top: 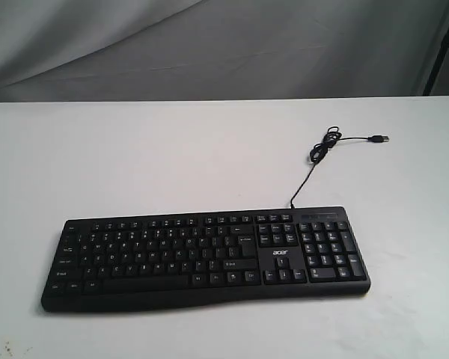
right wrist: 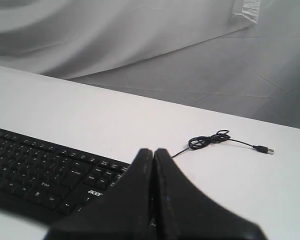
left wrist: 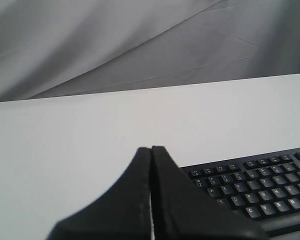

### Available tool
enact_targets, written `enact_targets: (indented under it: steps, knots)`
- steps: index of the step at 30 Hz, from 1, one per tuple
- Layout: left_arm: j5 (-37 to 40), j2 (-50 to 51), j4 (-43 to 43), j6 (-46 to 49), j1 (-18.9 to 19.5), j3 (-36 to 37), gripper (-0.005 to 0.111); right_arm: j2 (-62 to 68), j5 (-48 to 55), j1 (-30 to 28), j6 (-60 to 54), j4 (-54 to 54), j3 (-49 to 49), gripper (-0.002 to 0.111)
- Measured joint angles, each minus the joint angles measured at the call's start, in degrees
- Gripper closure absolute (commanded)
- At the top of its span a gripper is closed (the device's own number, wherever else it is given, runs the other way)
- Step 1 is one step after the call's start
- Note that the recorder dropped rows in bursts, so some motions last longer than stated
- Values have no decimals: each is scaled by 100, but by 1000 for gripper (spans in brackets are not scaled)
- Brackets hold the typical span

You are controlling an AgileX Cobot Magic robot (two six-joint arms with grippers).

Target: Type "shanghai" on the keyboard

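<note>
The black keyboard (top: 206, 258) lies across the near part of the white table, its number pad and white "acer" logo toward the right. Its thin cable (top: 322, 153) runs back to a small coil and a loose USB plug (top: 379, 139). Neither arm shows in the exterior view. In the left wrist view my left gripper (left wrist: 151, 148) is shut and empty, held above the keyboard's (left wrist: 255, 192) left end. In the right wrist view my right gripper (right wrist: 154, 150) is shut and empty, over the keyboard's (right wrist: 45, 177) number-pad end, with the cable coil (right wrist: 209, 140) beyond it.
The white table (top: 172, 157) stretches behind and around the keyboard. A grey draped cloth (top: 224, 45) hangs as a backdrop behind the table's far edge. A dark stand (top: 443, 52) shows at the top right corner.
</note>
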Motion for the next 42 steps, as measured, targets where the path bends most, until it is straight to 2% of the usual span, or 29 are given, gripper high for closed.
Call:
enact_targets:
  steps: [18,22,30,34,39,42]
  knots:
    - [0,0,0,0,0,0,107,0,11,0,0,0,0,108]
    - [0,0,0,0,0,0,107,17,114,0,0,0,-605,108]
    - [0,0,0,0,0,0,107,2345,-161,15,168,-177,-2077,108]
    - [0,0,0,0,0,0,107,3442,-331,539,863,-314,-2422,108]
    - [0,0,0,0,0,0,107,5199,-1549,2197,1175,-605,-2498,108]
    - [0,0,0,0,0,0,107,6182,-2259,2936,1175,-616,-2618,108]
